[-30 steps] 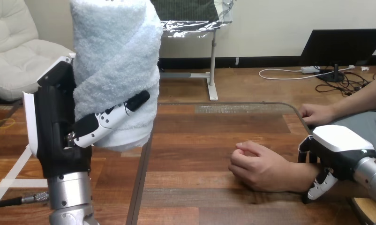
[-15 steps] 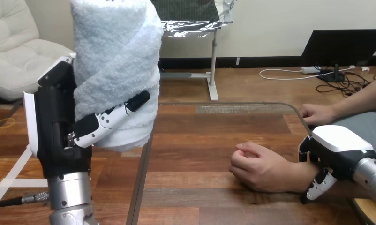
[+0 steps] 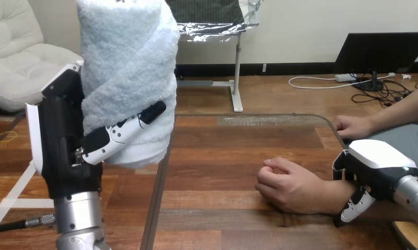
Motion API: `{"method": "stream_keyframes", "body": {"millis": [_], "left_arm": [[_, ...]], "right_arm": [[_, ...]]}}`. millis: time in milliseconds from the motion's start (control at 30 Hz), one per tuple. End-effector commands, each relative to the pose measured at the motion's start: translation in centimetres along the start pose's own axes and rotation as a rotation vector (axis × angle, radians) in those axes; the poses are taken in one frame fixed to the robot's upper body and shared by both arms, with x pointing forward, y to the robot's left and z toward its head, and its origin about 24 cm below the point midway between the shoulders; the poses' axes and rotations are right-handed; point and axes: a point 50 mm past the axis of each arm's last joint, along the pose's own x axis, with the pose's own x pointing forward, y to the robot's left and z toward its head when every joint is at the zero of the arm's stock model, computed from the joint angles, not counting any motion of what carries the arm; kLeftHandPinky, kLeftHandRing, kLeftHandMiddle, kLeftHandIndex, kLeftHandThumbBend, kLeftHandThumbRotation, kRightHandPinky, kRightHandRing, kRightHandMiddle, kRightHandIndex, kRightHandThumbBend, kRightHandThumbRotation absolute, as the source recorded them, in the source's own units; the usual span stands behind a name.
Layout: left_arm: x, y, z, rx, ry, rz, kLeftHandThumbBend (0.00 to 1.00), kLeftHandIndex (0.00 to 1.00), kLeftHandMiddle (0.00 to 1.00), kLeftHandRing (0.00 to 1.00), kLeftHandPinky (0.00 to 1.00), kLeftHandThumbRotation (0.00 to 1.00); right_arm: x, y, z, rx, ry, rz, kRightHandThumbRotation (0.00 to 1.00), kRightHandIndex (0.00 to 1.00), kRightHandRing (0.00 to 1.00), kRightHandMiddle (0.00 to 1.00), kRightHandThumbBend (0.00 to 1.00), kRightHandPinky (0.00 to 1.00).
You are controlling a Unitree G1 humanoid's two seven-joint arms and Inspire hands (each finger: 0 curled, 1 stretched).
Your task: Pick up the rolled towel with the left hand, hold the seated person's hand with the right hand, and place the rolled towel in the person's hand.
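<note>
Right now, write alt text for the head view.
The left robot hand holds a rolled towel upright above the table at left. At lower right, the person's hand rests curled on the table, its wrist clasped by the right robot hand.

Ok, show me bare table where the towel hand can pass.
Free: the table between the rolled towel in the left hand and the person's near hand. Crowded: right side, where the right hand grips that wrist.
</note>
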Motion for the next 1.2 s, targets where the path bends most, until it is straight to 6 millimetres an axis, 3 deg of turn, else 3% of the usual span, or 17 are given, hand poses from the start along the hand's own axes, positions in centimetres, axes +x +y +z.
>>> {"method": "stream_keyframes", "body": {"millis": [0, 667, 1167], "left_arm": [[1.1, -0.8, 0.5, -0.011, -0.065, -0.019, 0.51, 0.38, 0.31, 0.24, 0.19, 0.00], [0.7, -1.5, -1.5, -0.027, -0.005, -0.044, 0.50, 0.39, 0.32, 0.26, 0.22, 0.00], [0.7, -2.3, -4.6, -0.076, 0.035, -0.107, 0.50, 0.38, 0.32, 0.26, 0.21, 0.00]], "right_arm": [[0.1, 0.9, 0.2, 0.091, -0.004, 0.011, 0.03, 0.35, 0.22, 0.31, 0.93, 0.17], [-0.6, -2.4, 0.1, 0.193, -0.001, -0.058, 0.04, 0.39, 0.27, 0.34, 0.92, 0.21], [-1.3, -5.2, 0.3, 0.280, -0.053, -0.130, 0.06, 0.39, 0.30, 0.35, 0.94, 0.26]]}}
